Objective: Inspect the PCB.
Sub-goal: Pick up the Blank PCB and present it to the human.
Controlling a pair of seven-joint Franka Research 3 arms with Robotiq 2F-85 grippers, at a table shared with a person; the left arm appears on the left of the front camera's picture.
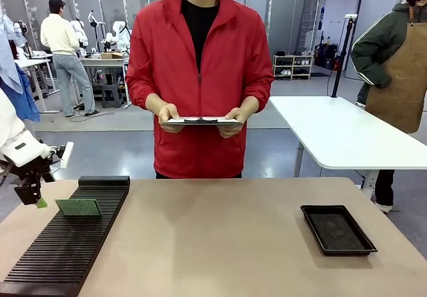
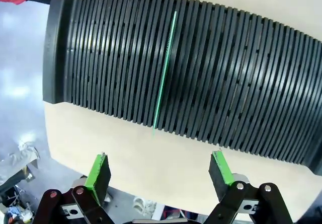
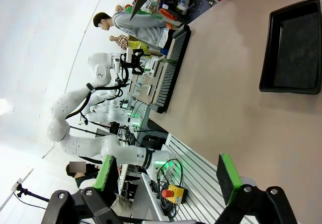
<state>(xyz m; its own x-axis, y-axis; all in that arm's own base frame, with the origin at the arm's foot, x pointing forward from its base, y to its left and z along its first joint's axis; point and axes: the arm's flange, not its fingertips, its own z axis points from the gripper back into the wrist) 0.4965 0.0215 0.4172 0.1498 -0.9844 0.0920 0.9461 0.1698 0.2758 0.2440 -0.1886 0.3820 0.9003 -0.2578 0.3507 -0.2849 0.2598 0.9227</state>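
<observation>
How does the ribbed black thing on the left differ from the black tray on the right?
The rack is long, ribbed with slots; the tray is shorter, with a plain floor and raised rim. The rack holds a green PCB on edge in a slot; the tray holds no board. Both are black, on the table.

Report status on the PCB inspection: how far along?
Done: nothing visible yet; the PCB stands in the slotted rack. In hand: left gripper hangs open beside the rack, fingers clear of the board; right gripper open, empty. Left: likely grasp the board, lift it out and show it to the person holding the clipboard.
</observation>
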